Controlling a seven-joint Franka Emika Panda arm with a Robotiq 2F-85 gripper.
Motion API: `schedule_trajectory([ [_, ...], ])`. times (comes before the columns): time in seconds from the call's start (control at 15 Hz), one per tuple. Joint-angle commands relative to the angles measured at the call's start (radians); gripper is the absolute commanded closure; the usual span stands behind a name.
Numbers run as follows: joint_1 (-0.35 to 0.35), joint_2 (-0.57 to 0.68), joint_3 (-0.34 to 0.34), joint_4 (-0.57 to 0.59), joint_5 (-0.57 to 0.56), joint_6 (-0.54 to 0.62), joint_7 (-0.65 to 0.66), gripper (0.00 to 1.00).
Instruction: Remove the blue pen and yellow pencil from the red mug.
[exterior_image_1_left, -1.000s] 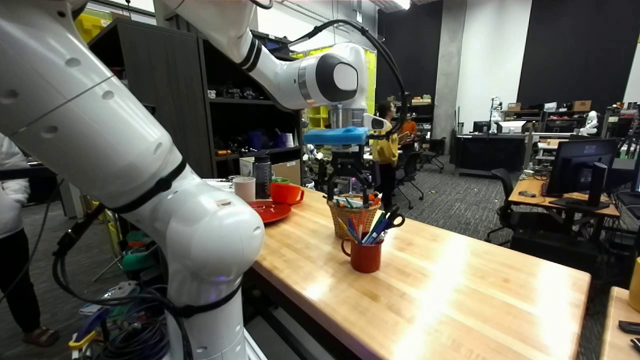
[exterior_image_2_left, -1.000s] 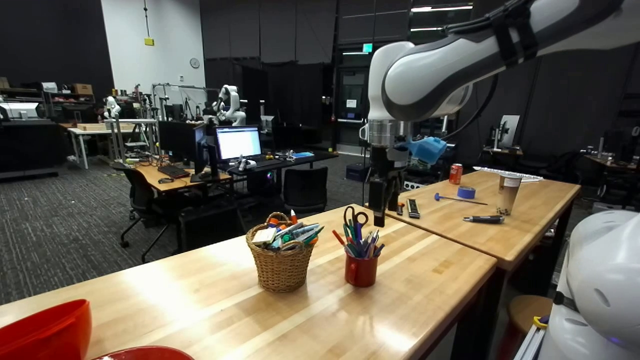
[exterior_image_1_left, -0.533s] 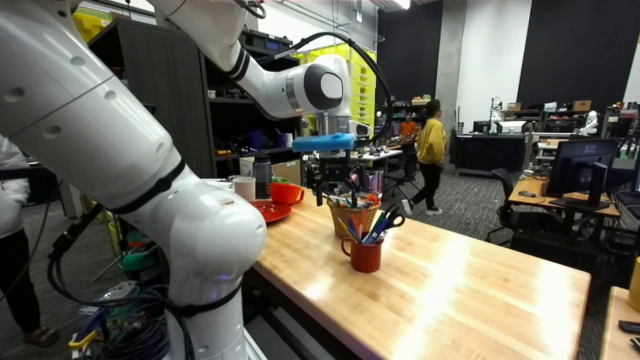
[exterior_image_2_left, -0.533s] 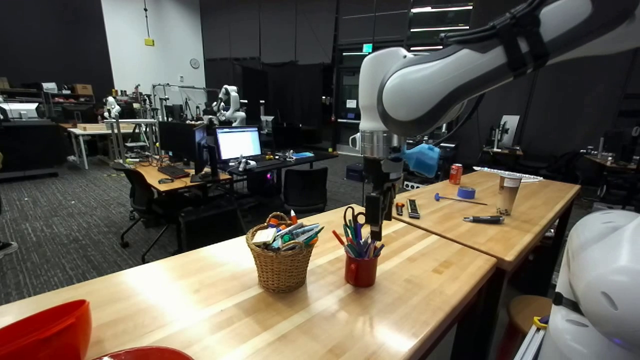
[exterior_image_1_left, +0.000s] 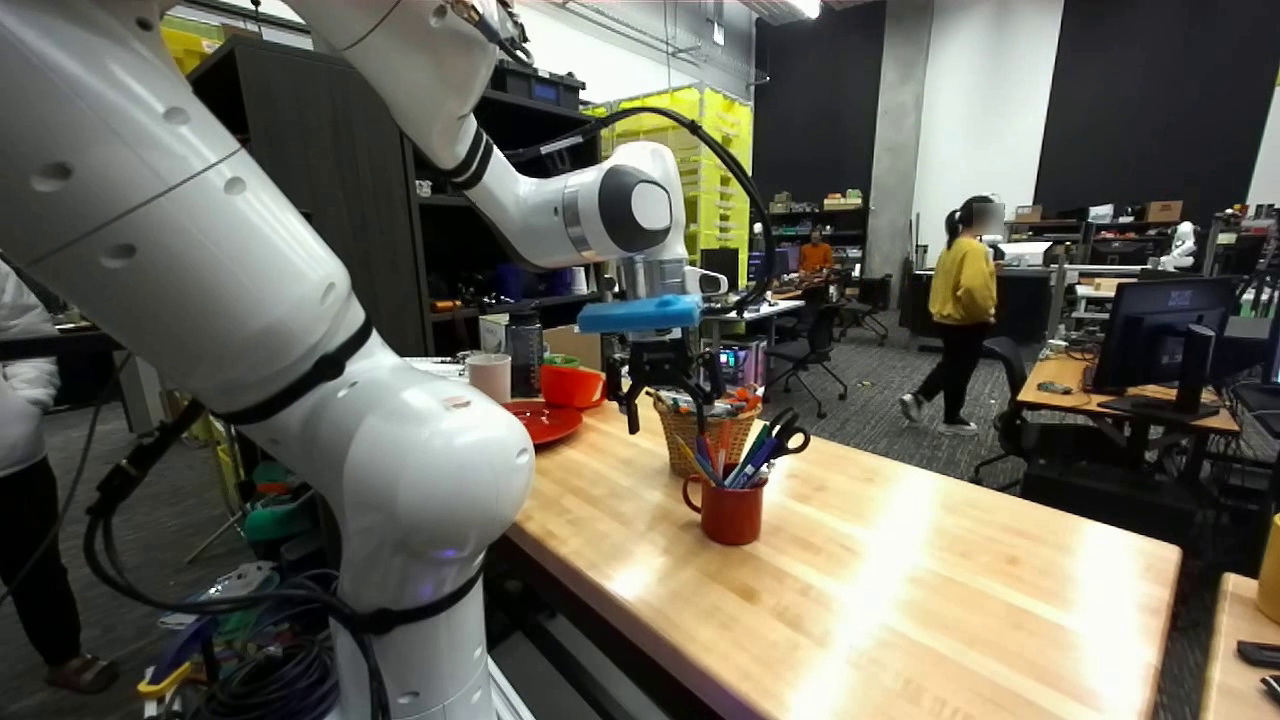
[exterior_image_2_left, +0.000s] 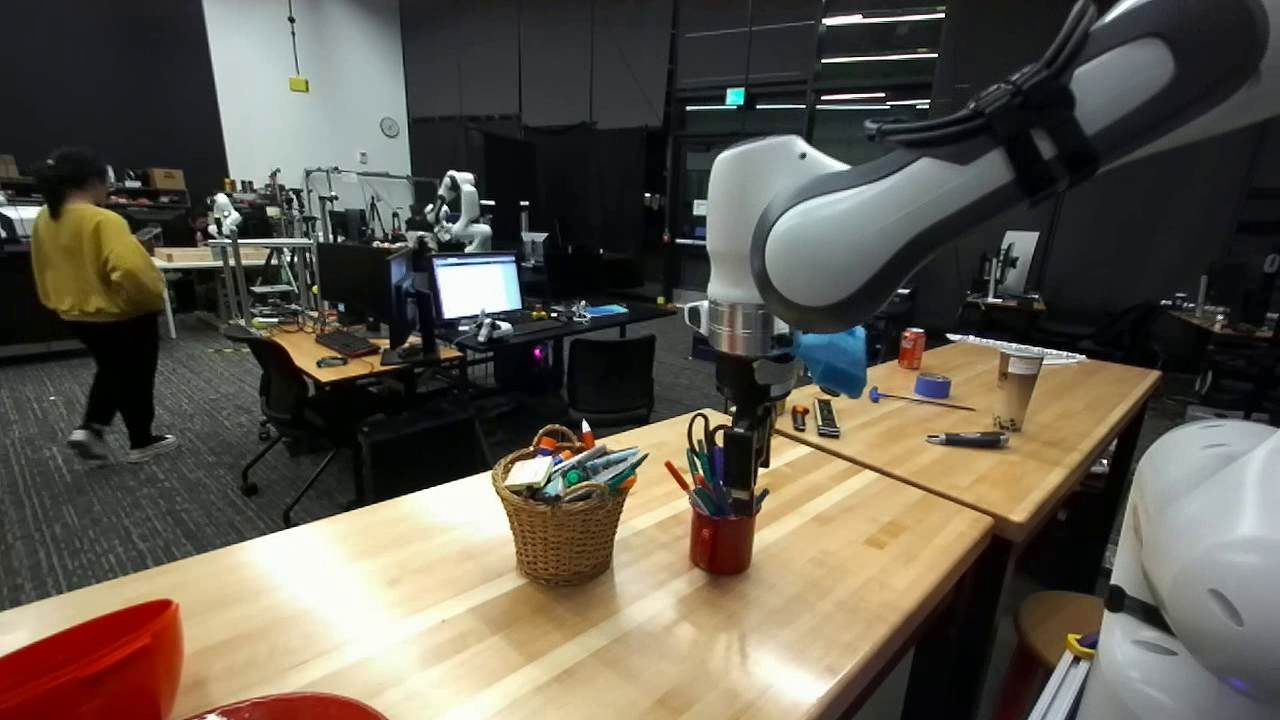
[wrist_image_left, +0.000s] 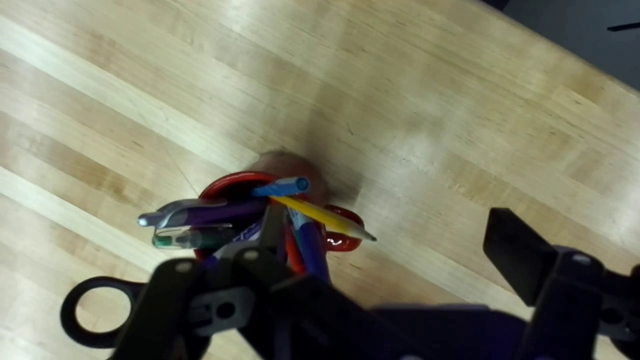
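Dark grey carpeted floor (exterior_image_1_left: 905, 462) and pale wooden counter (exterior_image_1_left: 1000, 585), shown in both exterior views. In an exterior view, a grey concrete pillar (exterior_image_1_left: 905, 110) separates a black wall panel (exterior_image_1_left: 815, 90) from a white wall (exterior_image_1_left: 990, 100); yellow shelving (exterior_image_1_left: 722, 205), apparently plastic, stands left; a white ceiling light (exterior_image_1_left: 805, 8) glows. In an exterior view, a round clock (exterior_image_2_left: 389, 126) hangs beyond a wood-topped desk (exterior_image_2_left: 355, 370).
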Motion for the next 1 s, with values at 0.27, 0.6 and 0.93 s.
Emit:
schedule_trajectory([
  [0.27, 0.002, 0.061, 0.000, -0.003, -0.057, 0.080, 0.002, 0.00],
  [0.6, -0.003, 0.076, 0.000, -0.002, -0.060, 0.084, 0.004, 0.00],
  [0.93, -0.003, 0.072, 0.002, -0.002, -0.061, 0.074, 0.007, 0.00],
])
